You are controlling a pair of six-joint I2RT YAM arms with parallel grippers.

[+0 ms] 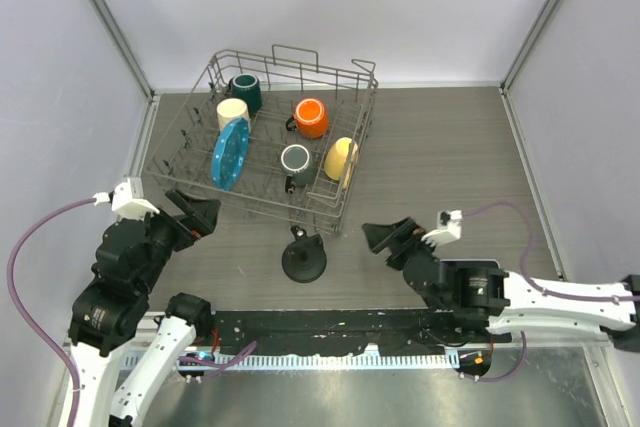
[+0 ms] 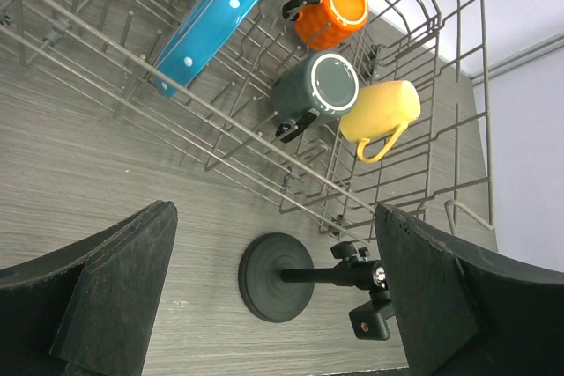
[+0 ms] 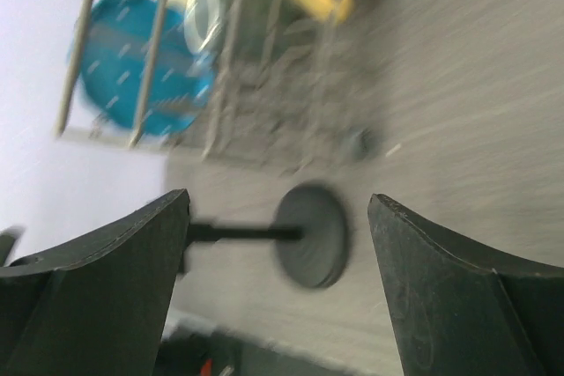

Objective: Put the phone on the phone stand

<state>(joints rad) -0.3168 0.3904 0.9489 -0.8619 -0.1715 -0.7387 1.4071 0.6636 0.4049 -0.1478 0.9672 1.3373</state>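
Our right gripper [image 3: 278,235] stands wide open and empty, the left gripper [image 2: 275,253] likewise, both pointed at the phone stand [image 1: 303,259], which is just in front of the dish rack [image 1: 178,119]. The phone lies mostly hidden under the right arm, so we judge the pickup not yet done; next we must grasp it.

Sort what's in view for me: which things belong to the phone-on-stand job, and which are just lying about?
Job:
- phone stand
- phone: mostly hidden under the right arm

Lying about:
- dish rack
- blue plate
- orange mug
- yellow mug
- grey mug
- dark green mug
- cream mug
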